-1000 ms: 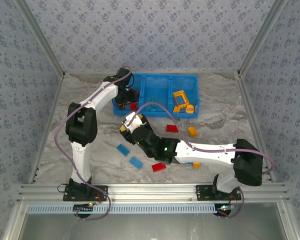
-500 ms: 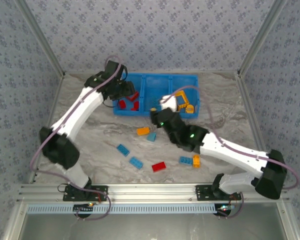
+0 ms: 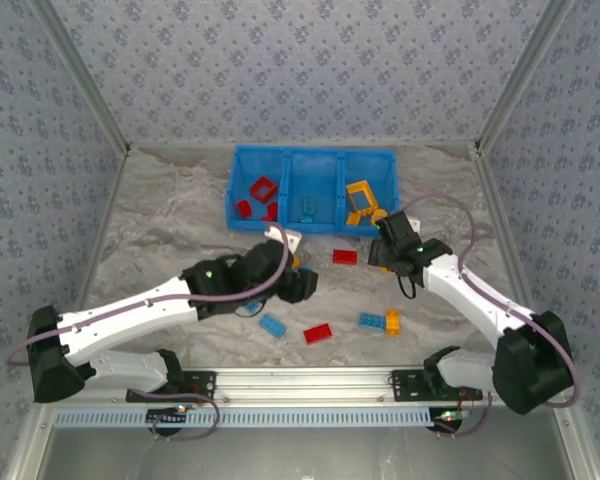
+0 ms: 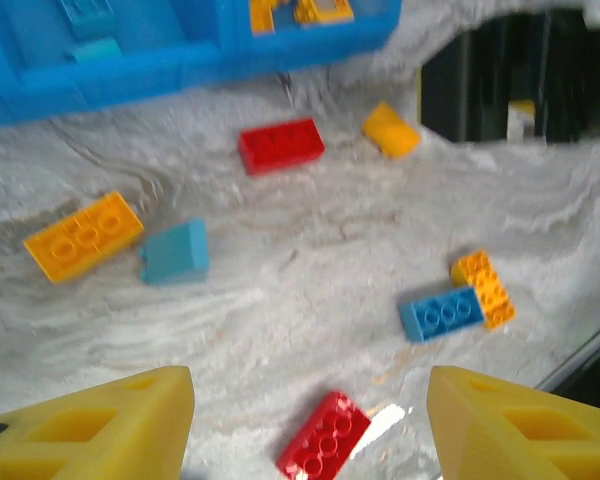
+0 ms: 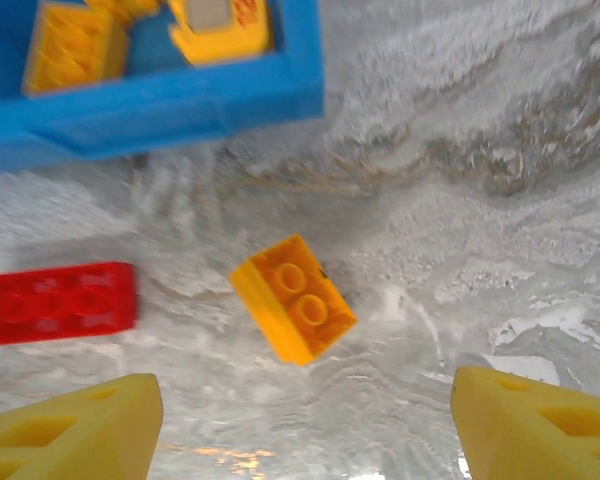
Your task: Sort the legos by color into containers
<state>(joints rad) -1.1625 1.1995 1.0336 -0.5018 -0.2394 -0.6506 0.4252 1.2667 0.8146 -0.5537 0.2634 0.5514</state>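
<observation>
My right fingers (image 5: 80, 425) stand apart with nothing between them. The orange brick (image 5: 293, 297) lies on the worktop (image 5: 500, 200) straight ahead, centred on the gap and just short of the tips. Its long axis runs aslant, from far-left to near-right as my wrist sees it, so I judge a turn of the wrist is needed to meet its flat sides (otherwise I would pinch corners). A red brick (image 5: 55, 302) lies to its left, apart from it. Beyond both stands the blue bin (image 5: 180, 110), whose nearest compartment holds yellow-orange pieces (image 5: 70, 45), so this brick's place lies directly past it. My right arm is much the nearer to it. My left fingers (image 4: 90, 425) are spread and empty too, with a second red brick (image 4: 325, 435) just ahead between them. A teal block (image 4: 175, 252) and a second orange brick (image 4: 83, 235) lie farther out to the left. No brand or lettering can be read anywhere; a reddish mark (image 5: 246, 10) on one binned piece is too blurred to tell
</observation>
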